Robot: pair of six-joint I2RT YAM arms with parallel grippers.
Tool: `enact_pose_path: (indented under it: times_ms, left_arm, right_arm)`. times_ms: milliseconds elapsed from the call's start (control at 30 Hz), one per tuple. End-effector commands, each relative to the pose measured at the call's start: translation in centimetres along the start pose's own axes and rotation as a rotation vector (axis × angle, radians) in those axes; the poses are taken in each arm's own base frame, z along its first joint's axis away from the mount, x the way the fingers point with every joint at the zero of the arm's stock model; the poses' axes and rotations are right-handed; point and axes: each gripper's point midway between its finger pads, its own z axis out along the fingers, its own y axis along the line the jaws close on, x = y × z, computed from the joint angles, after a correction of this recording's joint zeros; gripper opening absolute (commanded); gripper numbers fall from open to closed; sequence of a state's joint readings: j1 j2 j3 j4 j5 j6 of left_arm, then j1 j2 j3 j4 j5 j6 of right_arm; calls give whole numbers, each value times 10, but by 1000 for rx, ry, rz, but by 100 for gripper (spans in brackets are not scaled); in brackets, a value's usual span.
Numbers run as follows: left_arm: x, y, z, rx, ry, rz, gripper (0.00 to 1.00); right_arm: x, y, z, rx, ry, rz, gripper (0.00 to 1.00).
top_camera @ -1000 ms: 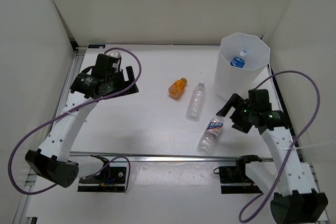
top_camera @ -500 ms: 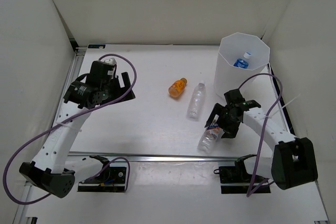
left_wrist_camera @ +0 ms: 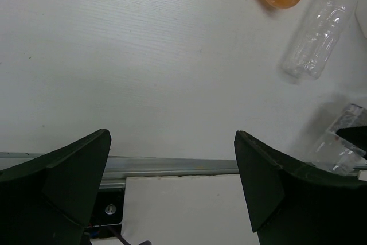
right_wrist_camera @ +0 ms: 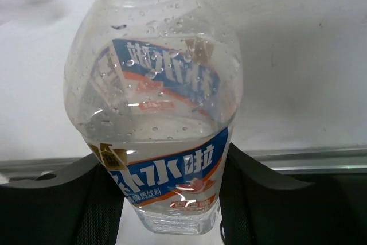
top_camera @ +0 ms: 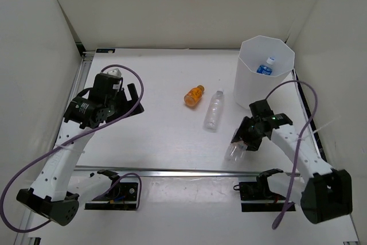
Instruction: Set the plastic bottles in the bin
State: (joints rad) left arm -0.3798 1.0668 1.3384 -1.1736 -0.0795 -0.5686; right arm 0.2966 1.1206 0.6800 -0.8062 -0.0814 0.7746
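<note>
My right gripper [right_wrist_camera: 170, 198] clamps a labelled bottle [right_wrist_camera: 155, 113], blue-white print seemingly Chinese; beyond it, the bin [top_camera: 246, 93] holds a blue-capped bottle [top_camera: 265, 68].

4 plastic bottles [top_camera: 194, 96] [top_camera: 214, 109] [top_camera: 237, 148] [top_camera: 265, 68], 1 bin [top_camera: 246, 93], 2 arms [top_camera: 64, 152] [top_camera: 293, 142]

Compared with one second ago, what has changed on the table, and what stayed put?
The right pincer came down and closed on the labelled bottle, which shifted slightly right. The left pincer, open, drew back toward the near left. The orange bottle, the unlabelled bottle and the bottle inside the bin stayed put.
</note>
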Motion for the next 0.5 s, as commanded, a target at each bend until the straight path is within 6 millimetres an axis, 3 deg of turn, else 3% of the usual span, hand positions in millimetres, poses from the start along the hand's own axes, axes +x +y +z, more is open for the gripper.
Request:
enact_pose_path:
  times_ms: [0,33,67,167,200,233,300,333,467]
  left_arm:
    - [0,4,-3,-5,-31,-7,100]
    - [0,4,1,-11,-21,-6,100]
    - [0,4,1,-12,-20,-6,100]
    - [-8,-2,2,-2,-36,-8,100]
    - [-8,-2,6,-8,-26,-7,100]
    - [-11,-4,5,-6,-29,-7,100]
    - [-17,-7,3,7,-50,0,100]
    - [-19,-9,4,12,-58,-1,100]
    - [-20,-12,7,18,-43,0,100]
  right_arm:
    - [-13,18,-56,-84,-128,-61,32]
    - [-15,22,-70,-107,-152,-65,29]
    - [-26,33,-102,-162,-247,-75,28]
    - [-34,46,-164,-237,-372,-85,26]
    - [-49,59,-211,-299,-501,-75,26]
    - [-56,64,-236,-330,-573,-71,26]
    - [-84,79,-283,-356,-743,-131,26]
    - [-97,89,-332,-406,-879,-143,26]
    - [-181,112,-396,-250,-1213,-209,33]
